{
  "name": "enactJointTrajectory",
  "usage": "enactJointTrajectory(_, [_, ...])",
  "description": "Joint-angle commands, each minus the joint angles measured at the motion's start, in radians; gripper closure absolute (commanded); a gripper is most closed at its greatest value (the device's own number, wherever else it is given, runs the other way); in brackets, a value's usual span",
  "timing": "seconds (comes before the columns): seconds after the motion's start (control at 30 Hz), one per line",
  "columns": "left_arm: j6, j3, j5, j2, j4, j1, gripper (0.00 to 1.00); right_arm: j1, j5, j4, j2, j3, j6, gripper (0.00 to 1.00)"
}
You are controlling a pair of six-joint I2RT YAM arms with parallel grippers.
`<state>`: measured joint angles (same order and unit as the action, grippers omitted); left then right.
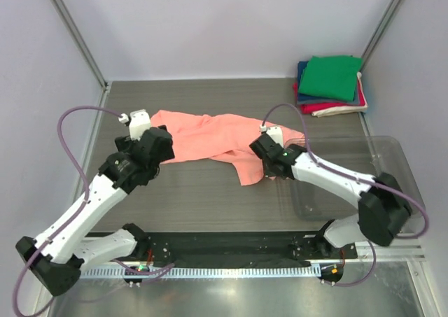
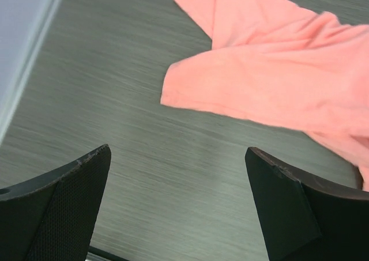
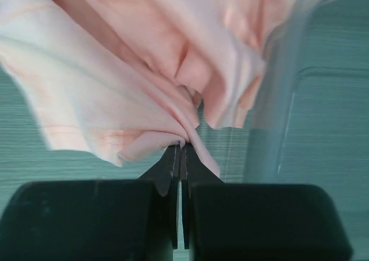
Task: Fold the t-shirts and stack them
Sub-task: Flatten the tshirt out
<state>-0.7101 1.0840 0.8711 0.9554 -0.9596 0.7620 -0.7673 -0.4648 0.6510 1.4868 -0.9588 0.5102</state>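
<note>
A salmon-pink t-shirt (image 1: 210, 138) lies crumpled and stretched across the middle of the table. My right gripper (image 1: 268, 148) is at its right end, shut on a bunched fold of the pink cloth (image 3: 132, 71); the jaws (image 3: 183, 147) meet with fabric pinched at their tips. My left gripper (image 1: 145, 129) hangs over the shirt's left end, jaws wide open (image 2: 179, 151) and holding nothing, above bare table just short of the pink edge (image 2: 277, 82). At the back right sits a stack of folded t-shirts (image 1: 329, 86), green on top, then navy, red and cream.
A clear plastic tray (image 1: 392, 156) stands at the right, under and beside my right arm; its wall (image 3: 323, 99) is close to the right of the held cloth. Grey walls with metal posts (image 1: 77, 37) close in the table.
</note>
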Motion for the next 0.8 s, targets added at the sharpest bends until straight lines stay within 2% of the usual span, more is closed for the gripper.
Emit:
enactJointTrajectory(0.0, [0.046,-0.022,-0.315,0.083,0.18,-0.206,0.0,0.011,-0.012,-0.002,-0.132,0.014,-0.013,0.99])
enactJointTrajectory(0.03, [0.043,-0.036,-0.384,0.109,0.199,-0.252,0.02,0.013,-0.003,-0.002,-0.138,0.015,-0.019,0.99])
enactJointTrajectory(0.17, [-0.024,-0.134,-0.461,0.187,0.304,-0.273,0.07,0.013,0.06,-0.01,-0.131,0.028,-0.025,0.99])
enactJointTrajectory(0.3, [-0.063,-0.219,-0.471,0.261,0.387,-0.296,0.09,0.013,0.106,-0.043,-0.134,0.054,-0.03,0.99])
enactJointTrajectory(0.37, [-0.066,-0.257,-0.501,0.301,0.421,-0.342,0.11,0.014,0.123,-0.048,-0.137,0.061,-0.036,0.99])
enactJointTrajectory(0.53, [-0.063,-0.289,-0.537,0.387,0.516,-0.452,0.13,0.013,0.143,-0.056,-0.135,0.074,-0.055,0.99])
enactJointTrajectory(0.77, [-0.112,-0.343,-0.506,0.488,0.65,-0.536,0.17,0.013,0.187,-0.068,-0.125,0.094,-0.07,0.99])
